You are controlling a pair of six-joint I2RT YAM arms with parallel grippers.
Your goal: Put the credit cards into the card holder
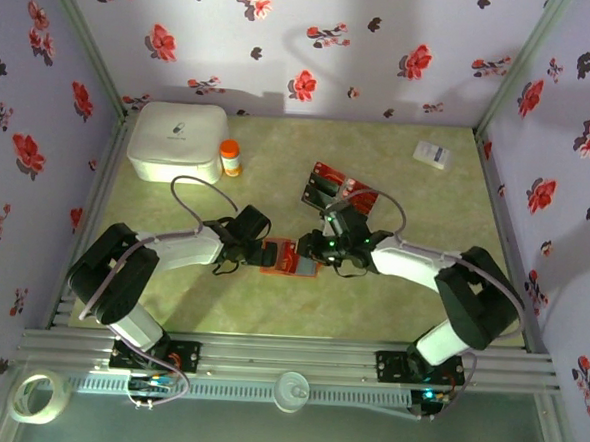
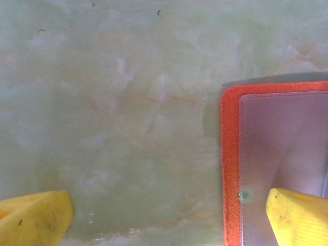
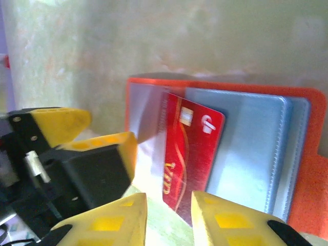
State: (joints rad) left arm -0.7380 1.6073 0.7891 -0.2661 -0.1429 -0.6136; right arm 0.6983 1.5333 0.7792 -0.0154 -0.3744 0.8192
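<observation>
Card holder (image 1: 291, 260): open flat on the table (image 1: 446, 205), a little toward 6 o'clock of centre, between the two claws; orange rim, bluish sleeves showing.

Left claw (image 2: 166, 210): at 9 o'clock of the holder, spread wide, gripping nothing. One finger (image 2: 300, 215) resting on the holder's clear left flap, seemingly as a hold-down.

Right claw (image 3: 169, 218): at 3 o'clock of the holder, fingers narrowly parted about the near end of a red card (image 3: 192, 148). Pinching or merely flanking, cannot tell.

Red card: slantwise across the sleeves, not yet seated. Any edge already under a sleeve, hard to tell.

Other credit cards (image 1: 333, 188): loose stack at 1 o'clock of the holder, near but apart.

Hazards, as judged:
- card corner catching on a sleeve lip and buckling if pushed at this slant
- holder sliding toward 9 o'clock on loss of the hold-down
- card springing back out if released before fully home
</observation>
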